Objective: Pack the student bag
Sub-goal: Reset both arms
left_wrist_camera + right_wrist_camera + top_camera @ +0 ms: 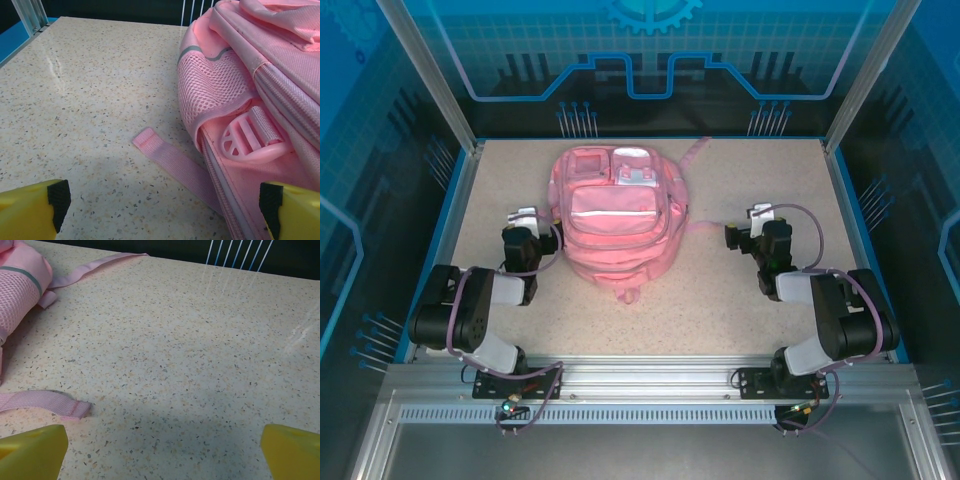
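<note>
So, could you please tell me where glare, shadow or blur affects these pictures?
Top external: even light on the table, student bag sharp, blue reflections on the enclosure walls. Left wrist: glare streak upper left, soft shadow near the camera, end effector fingers slightly soft. Right wrist: pale glare streaks upper right, shadow below, end effector fingers soft too.

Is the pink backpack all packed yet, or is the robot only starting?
Only starting. Done: nothing that I can see; the student bag lies flat on the table, looking closed. In hand: nothing; the left gripper and right gripper sit open, one on each side of it. Left: all the packing.
</note>
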{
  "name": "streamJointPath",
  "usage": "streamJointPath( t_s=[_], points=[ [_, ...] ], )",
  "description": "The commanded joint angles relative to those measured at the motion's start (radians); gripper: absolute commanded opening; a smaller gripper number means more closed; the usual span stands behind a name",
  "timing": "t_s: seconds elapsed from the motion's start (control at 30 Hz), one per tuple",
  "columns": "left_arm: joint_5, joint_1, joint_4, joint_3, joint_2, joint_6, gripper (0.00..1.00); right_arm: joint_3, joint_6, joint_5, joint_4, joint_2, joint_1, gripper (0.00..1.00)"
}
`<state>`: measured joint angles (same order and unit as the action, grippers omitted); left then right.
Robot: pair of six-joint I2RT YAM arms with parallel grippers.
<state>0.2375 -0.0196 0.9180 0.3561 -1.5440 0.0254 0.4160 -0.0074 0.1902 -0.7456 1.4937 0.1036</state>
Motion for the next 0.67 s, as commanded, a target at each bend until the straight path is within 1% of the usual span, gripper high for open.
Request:
streamJointPath(
  t_s=[0.0, 0.07, 0.13, 0.6, 0.63],
  points=[
    [0.017, -0.016, 0.038, 0.008, -0.009, -0.007, 0.99, 0.004, 0.016, -0.028, -0.032, 0.01, -0.022, 1.0],
    [0.015, -0.016, 0.043, 0.006, -0.009, -0.007, 0.99, 0.004, 0.016, -0.03, -0.032, 0.01, -0.023, 1.0],
    [-0.01, -0.016, 0.033, 0.013, -0.01, -0.015, 0.99, 0.004, 0.017, -0.029, -0.032, 0.011, -0.023, 1.0],
    [-0.015, -0.017, 0.029, 0.015, -0.01, -0.016, 0.99, 0.003, 0.017, -0.03, -0.036, 0.01, -0.023, 1.0],
    [-0.014, -0.017, 0.031, 0.014, -0.01, -0.016, 0.99, -0.003, 0.009, -0.048, -0.042, 0.008, -0.022, 1.0]
  ],
)
